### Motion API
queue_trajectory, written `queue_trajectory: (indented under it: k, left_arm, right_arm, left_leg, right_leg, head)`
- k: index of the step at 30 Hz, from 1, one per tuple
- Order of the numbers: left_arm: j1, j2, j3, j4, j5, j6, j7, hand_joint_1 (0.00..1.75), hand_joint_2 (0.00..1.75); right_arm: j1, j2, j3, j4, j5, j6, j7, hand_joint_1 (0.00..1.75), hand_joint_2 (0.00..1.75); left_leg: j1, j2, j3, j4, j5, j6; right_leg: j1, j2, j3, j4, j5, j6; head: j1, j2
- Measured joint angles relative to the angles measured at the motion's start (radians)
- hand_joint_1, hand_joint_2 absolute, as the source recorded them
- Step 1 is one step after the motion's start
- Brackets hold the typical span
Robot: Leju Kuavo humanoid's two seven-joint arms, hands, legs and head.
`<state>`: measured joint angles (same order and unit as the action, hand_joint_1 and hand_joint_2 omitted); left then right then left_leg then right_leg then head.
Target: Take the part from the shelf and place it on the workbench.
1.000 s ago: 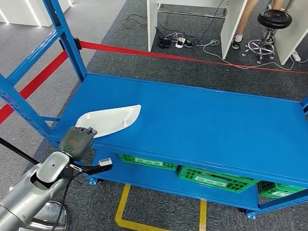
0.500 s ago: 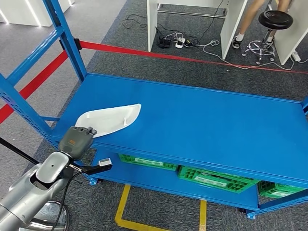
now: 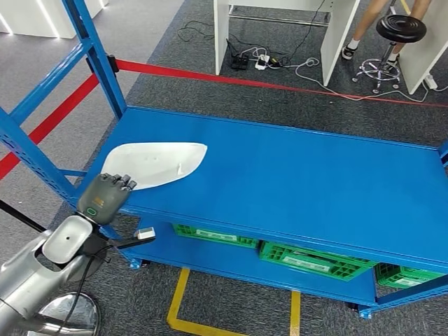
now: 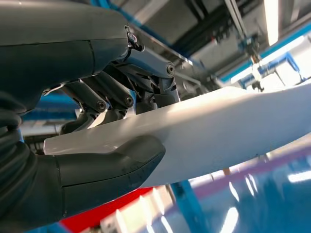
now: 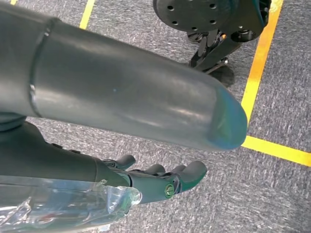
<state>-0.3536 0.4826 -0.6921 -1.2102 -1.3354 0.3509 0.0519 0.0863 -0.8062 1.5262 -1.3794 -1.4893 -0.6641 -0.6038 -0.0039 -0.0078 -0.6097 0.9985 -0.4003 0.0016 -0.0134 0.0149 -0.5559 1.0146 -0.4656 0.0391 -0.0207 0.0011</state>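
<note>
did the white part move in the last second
Yes. The white part, gripped by the left hand, has tilted up and shifted slightly away from the blue shelf's near edge.

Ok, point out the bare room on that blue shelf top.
Everything right of the white part is bare, out to the blue shelf top's far right end. The near left corner is crowded: the left hand grips the part there.
</note>
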Motion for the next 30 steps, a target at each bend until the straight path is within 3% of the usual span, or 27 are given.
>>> queue_trajectory:
  k: [6, 16, 21, 24, 26, 28, 30]
  left_arm:
    - [-0.045, 0.046, -0.016, -0.075, 0.013, -0.034, 0.0, 1.75, 1.75]
    - [-0.049, 0.115, -0.027, -0.139, -0.009, -0.055, 0.001, 1.75, 1.75]
    - [-0.043, 0.143, -0.021, -0.162, 0.0, -0.062, 0.017, 1.75, 1.75]
    - [-0.029, 0.159, -0.01, -0.18, 0.009, -0.063, 0.023, 1.75, 1.75]
    - [-0.015, 0.164, 0.0, -0.194, 0.014, -0.063, 0.027, 1.75, 1.75]
    - [0.002, 0.165, 0.006, -0.203, 0.016, -0.062, 0.029, 1.75, 1.75]
    - [0.02, 0.165, 0.008, -0.206, 0.016, -0.062, 0.029, 1.75, 1.75]
  right_arm:
    - [0.002, -0.002, 0.002, 0.0, 0.0, 0.004, -0.014, 0.0, 0.0]
    - [0.001, -0.005, 0.004, 0.0, 0.0, 0.033, -0.031, 0.0, 0.0]
    - [-0.004, -0.005, 0.017, 0.0, 0.0, 0.045, -0.038, 0.0, 0.0]
    - [-0.008, -0.005, 0.022, 0.0, 0.0, 0.051, -0.038, 0.0, 0.0]
    - [-0.013, -0.006, 0.024, 0.001, 0.0, 0.058, -0.035, 0.0, 0.0]
    - [-0.016, -0.006, 0.025, 0.004, 0.0, 0.063, -0.031, 0.0, 0.0]
    - [-0.017, -0.005, 0.025, 0.006, 0.0, 0.067, -0.028, 0.0, 0.0]
  left_leg:
    - [0.0, 0.0, 0.0, 0.0, 0.0, 0.0]
    - [-0.001, 0.0, 0.0, 0.001, -0.001, 0.001]
    - [-0.007, 0.0, 0.0, 0.003, -0.005, 0.009]
    - [-0.007, 0.002, 0.002, -0.005, 0.003, 0.02]
    - [-0.002, 0.005, 0.007, -0.017, 0.012, 0.029]
    - [-0.001, 0.007, 0.007, -0.021, 0.014, 0.032]
    - [-0.001, 0.007, 0.005, -0.021, 0.015, 0.031]
  right_leg:
    - [0.0, 0.001, 0.0, 0.0, 0.0, 0.0]
    - [-0.001, 0.001, 0.0, -0.001, 0.0, 0.0]
    - [-0.007, 0.001, 0.002, -0.004, 0.001, 0.008]
    - [-0.01, 0.001, 0.001, -0.006, 0.002, 0.018]
    - [-0.008, -0.003, -0.018, 0.038, -0.032, 0.023]
    - [-0.006, -0.006, -0.069, 0.16, -0.101, 0.025]
    - [-0.007, -0.007, -0.116, 0.268, -0.138, 0.028]
  head:
    - [0.0, 0.0]
    - [0.0, 0.0]
    - [0.0, 0.0]
    - [-0.001, 0.0]
    - [0.002, 0.0]
    - [0.004, 0.0]
    - [0.004, 0.0]
